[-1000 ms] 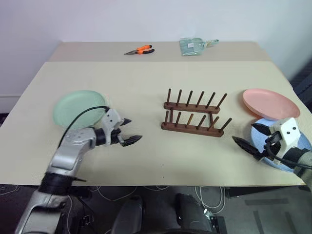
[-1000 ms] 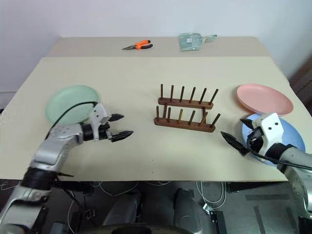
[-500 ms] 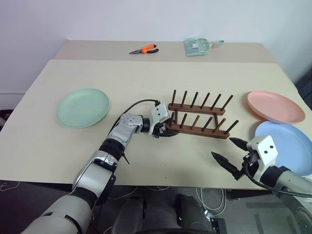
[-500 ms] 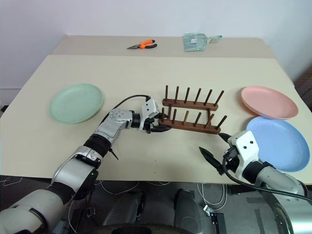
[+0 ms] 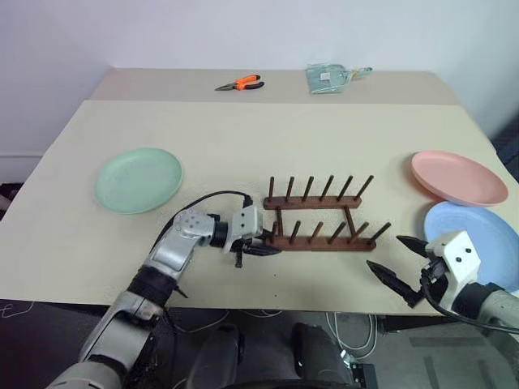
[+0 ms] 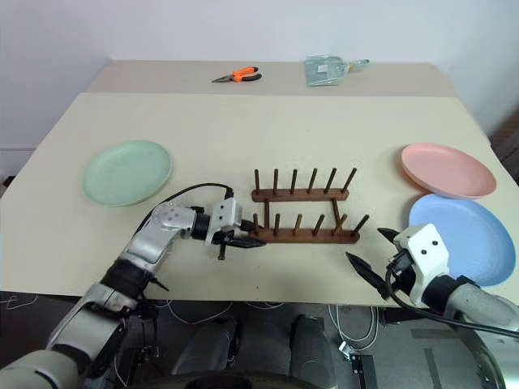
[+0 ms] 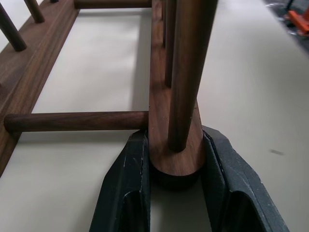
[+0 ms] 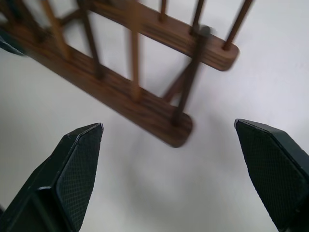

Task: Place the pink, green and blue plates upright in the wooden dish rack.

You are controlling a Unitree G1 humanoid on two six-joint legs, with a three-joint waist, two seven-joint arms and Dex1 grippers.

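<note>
Rack [image 5: 321, 224] of dark wood stands mid-tabletop [image 5: 243, 146], its near rail's end pinched by the left claw [image 7: 175, 176]. Right claw [image 5: 399, 261] gapes wide just beside the blue plate [image 5: 495, 243].

The table [image 5: 243, 138] bears three plates, the wooden dish rack [image 5: 320, 219], pliers [image 5: 238, 83].

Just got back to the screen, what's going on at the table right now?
The left gripper is shut on the near rail's end of the wooden dish rack. The right gripper hangs open near the rack's other end, touching nothing. No plate is racked yet: the green plate, pink plate and blue plate all lie flat on the table.
</note>
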